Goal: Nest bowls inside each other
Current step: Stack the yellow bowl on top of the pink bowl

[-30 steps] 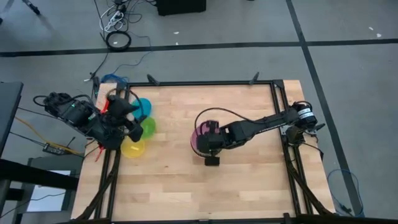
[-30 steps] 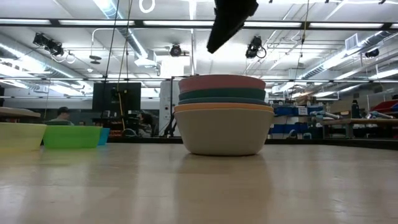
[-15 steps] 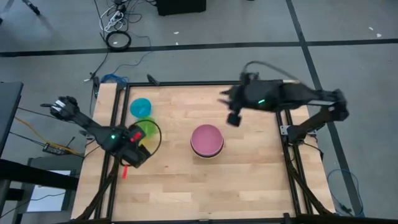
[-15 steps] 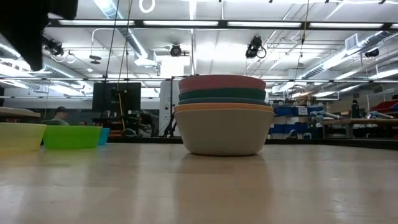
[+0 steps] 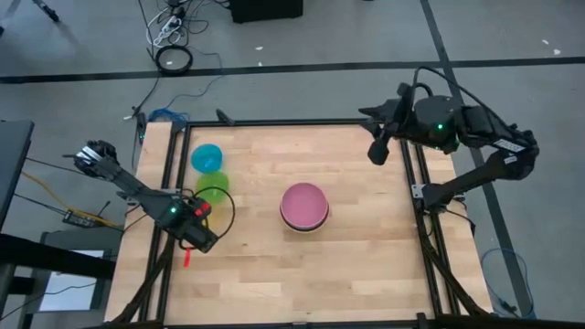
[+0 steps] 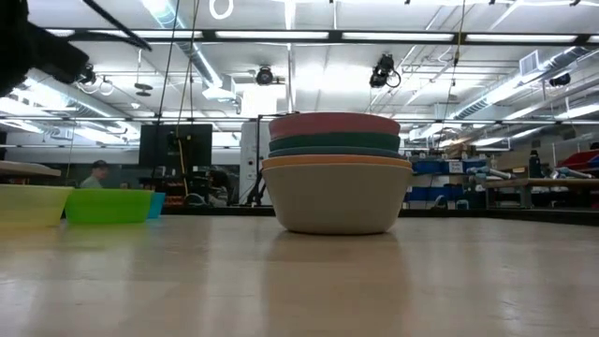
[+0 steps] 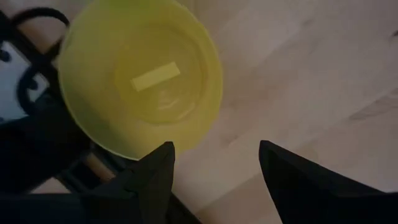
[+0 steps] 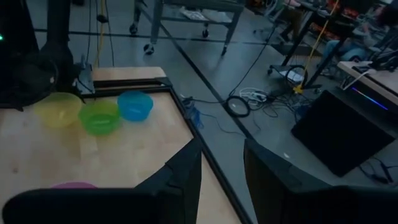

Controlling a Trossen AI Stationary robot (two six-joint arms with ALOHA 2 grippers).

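Note:
A stack of nested bowls (image 5: 303,206) stands mid-table, pink on top and pale grey at the bottom (image 6: 337,197). Along the left edge stand the cyan bowl (image 5: 207,158), the lime green bowl (image 5: 212,189) and the yellow bowl (image 7: 140,74). My left gripper (image 7: 214,149) points down, open, over the yellow bowl's near rim. One finger is by the rim, the other over bare wood. It hides that bowl in the high view, where the left gripper (image 5: 197,228) shows dark. My right gripper (image 5: 376,153) hangs high at the far right corner, open, with nothing between its fingers.
A black frame (image 5: 302,122) runs along the table's edges, with cables near the left arm. Bare wood lies between the stack and the three single bowls (image 8: 99,116). A person (image 6: 92,174) sits in the room beyond the table.
My right gripper has risen off the stack and drawn back toward the far right corner. My left gripper has come down and toward the near edge, tipping until it points down over the yellow bowl. The bowls have stayed where they were.

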